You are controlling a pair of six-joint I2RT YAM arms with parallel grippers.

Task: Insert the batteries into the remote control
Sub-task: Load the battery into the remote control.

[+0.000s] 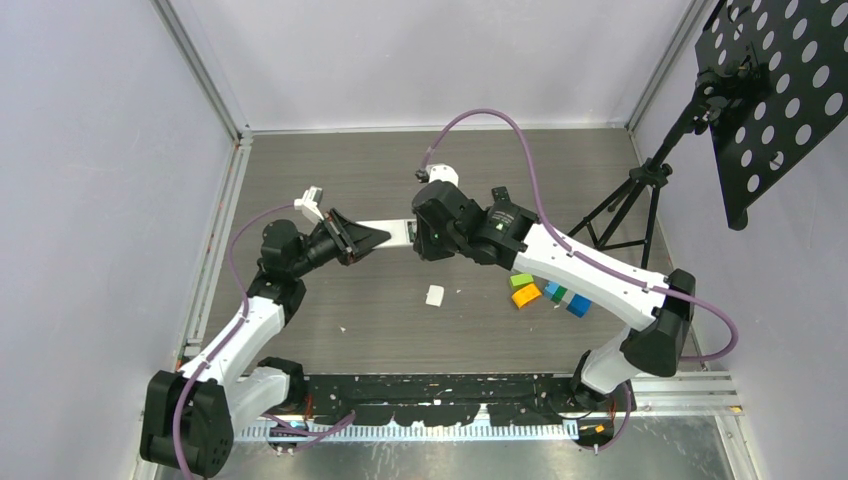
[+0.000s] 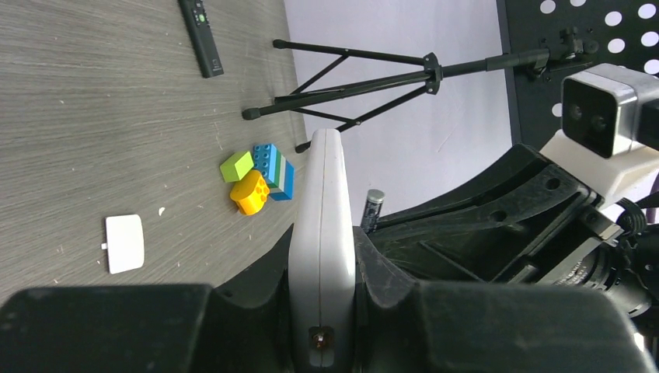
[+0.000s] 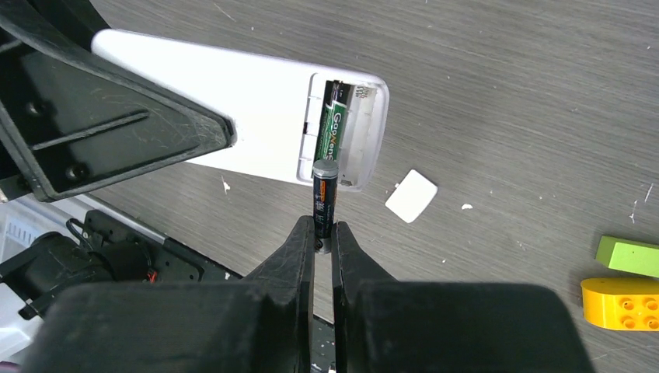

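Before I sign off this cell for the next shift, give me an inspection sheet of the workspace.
Surface: grey wood-grain table, small white specks.
Job's things: white remote, compartment open, seated battery inside; second battery held near it; battery cover lying on table.
Clutter: green block, orange block, blue block, black remote.
Grippers: left gripper shut on white remote; right gripper shut on second battery.
Cables: purple cables loop over both arms.
Surroundings: tripod, perforated board, at right.

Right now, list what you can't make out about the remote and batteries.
- Right wrist view: held battery's lower end, buried between the right fingers; compartment's polarity marks, too small.
- Left wrist view: white remote edge-on, compartment faces away; black remote cut by the top edge.
- Top view: compartment and held battery, hidden under the right wrist.
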